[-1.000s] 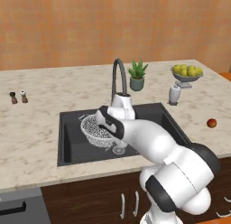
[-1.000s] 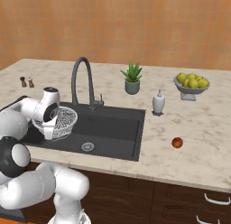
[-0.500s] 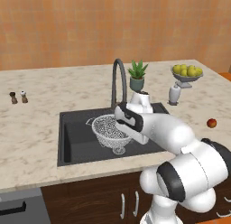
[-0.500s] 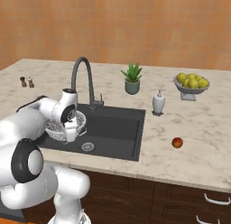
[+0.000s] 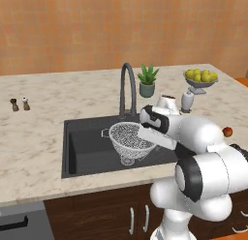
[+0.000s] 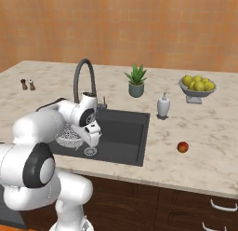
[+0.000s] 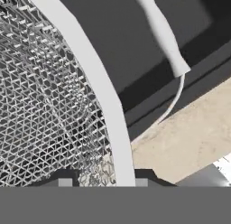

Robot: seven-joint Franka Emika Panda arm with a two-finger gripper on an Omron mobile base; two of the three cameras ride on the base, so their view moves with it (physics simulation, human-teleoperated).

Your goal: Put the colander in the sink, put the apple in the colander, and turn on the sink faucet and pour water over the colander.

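Observation:
The colander [image 5: 127, 139] is a white-grey mesh bowl that is held above the floor of the dark sink [image 5: 86, 148], left of the middle. My gripper [image 5: 147, 135] is shut on the colander's right rim. In the hand view the white rim [image 7: 103, 96] runs down between my fingertips [image 7: 103, 180], with a side handle [image 7: 163, 33] beyond it. The tall dark faucet [image 5: 127, 85] arches just behind the colander. The red apple [image 5: 227, 132] lies on the counter far to the right. From the right base, the colander [image 6: 69, 133], gripper [image 6: 93, 135], faucet [image 6: 83, 77] and apple [image 6: 182, 147] are also in view.
Behind the sink stand a potted plant [image 5: 147, 81] and a white soap dispenser [image 5: 187, 101]. A bowl of yellow-green fruit [image 5: 200, 77] sits at the back right. Two small shakers [image 5: 19, 104] stand at the far left of the counter.
My gripper has carried the colander a little to the right and lower into the sink. The arm has folded back toward its base.

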